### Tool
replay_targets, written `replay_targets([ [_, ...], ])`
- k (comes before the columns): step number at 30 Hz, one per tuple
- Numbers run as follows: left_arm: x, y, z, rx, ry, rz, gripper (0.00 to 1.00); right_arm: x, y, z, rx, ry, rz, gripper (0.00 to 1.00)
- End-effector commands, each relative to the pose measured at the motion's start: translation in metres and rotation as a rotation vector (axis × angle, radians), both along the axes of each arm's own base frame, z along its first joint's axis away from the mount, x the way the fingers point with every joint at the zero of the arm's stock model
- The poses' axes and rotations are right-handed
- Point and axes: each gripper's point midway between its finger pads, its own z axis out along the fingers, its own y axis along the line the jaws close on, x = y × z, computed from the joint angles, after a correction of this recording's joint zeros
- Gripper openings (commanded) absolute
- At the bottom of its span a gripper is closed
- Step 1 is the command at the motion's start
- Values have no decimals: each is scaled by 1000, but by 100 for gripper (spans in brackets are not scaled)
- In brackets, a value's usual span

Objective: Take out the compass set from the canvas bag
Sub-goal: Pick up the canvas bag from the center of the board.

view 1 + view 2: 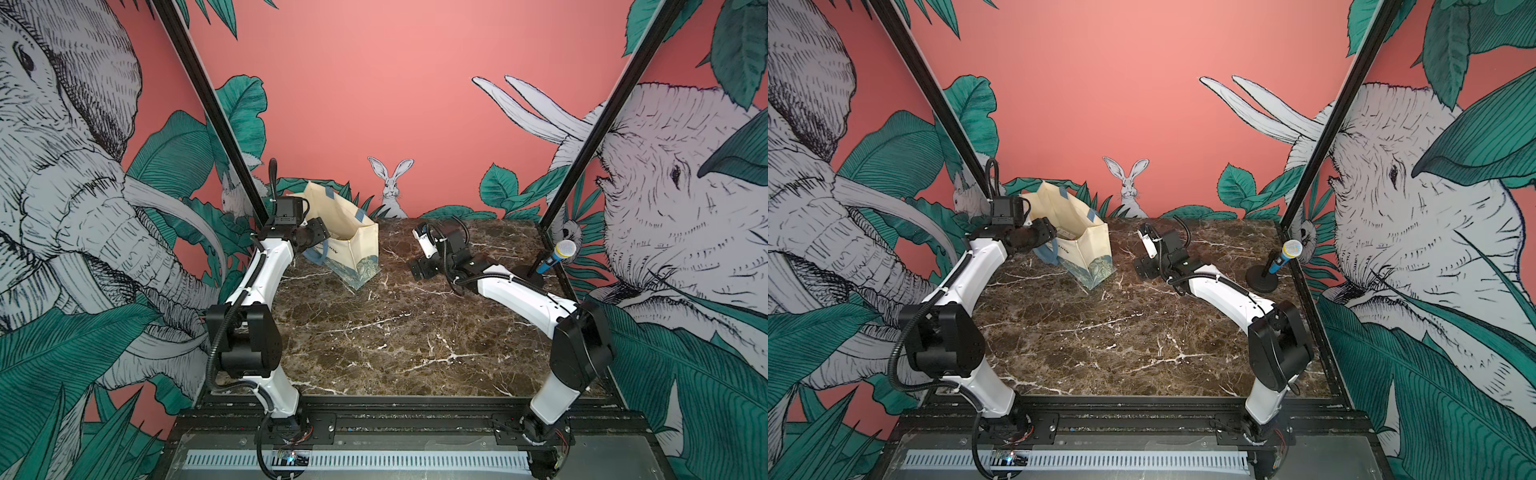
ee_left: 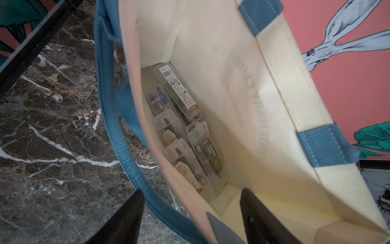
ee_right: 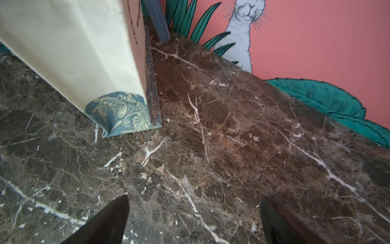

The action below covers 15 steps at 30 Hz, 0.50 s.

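One brown, white-veined marble bench (image 1: 395,332) is carrying the whole scene. Toward its far left corner a cream canvas bag with dusty-blue strap handles and a teal leaf print along its base (image 1: 353,245) is standing upright. Its mouth is gaping, so the contents are lying open to a reach from above.

The left gripper (image 2: 191,191) is straddling the bag's near wall at the rim. One black finger (image 2: 126,215) is hanging outside, beside a drooping blue strap handle (image 2: 109,101), and the other is sitting inside the mouth. Its jaws are standing partly apart with the canvas between them, and neither pad is visibly pressing the cloth. Judged from this placing, the arm is preparing to pinch the wall, keeping the mouth open and the bag steady.

The right gripper (image 3: 195,197) is hovering over bare marble near the bag's base, toward the middle of the far edge. Its jaws are spread wide and holding nothing, and it is probably placed to go in next.

Several clear plastic compass-set cases (image 2: 168,124) are lying packed together on the bag's floor, none yet lifted. The uppermost one, bearing a barcode label (image 2: 168,72), is looking the easiest to take.
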Motion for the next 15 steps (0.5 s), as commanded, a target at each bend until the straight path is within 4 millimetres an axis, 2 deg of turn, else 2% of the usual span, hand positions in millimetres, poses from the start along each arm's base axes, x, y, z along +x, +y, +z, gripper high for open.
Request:
replay_targets([
  [1,10,4,16,-8,-41,9,63,-3,14,10,34,9,48,99],
  [4,20,9,10,-5,-37,4,52,-4,12,9,24,20,43,99],
  [9,30,13,1,9,-24,-20,27,-6,0,10,-14,13,1,99],
  [12,32,8,2,-2,-31,-54,11,-8,-11,13,-45,0,-42,99],
  [15,31,0,10,-14,-54,-100,1,-8,-24,20,-77,-14,-91,99],
])
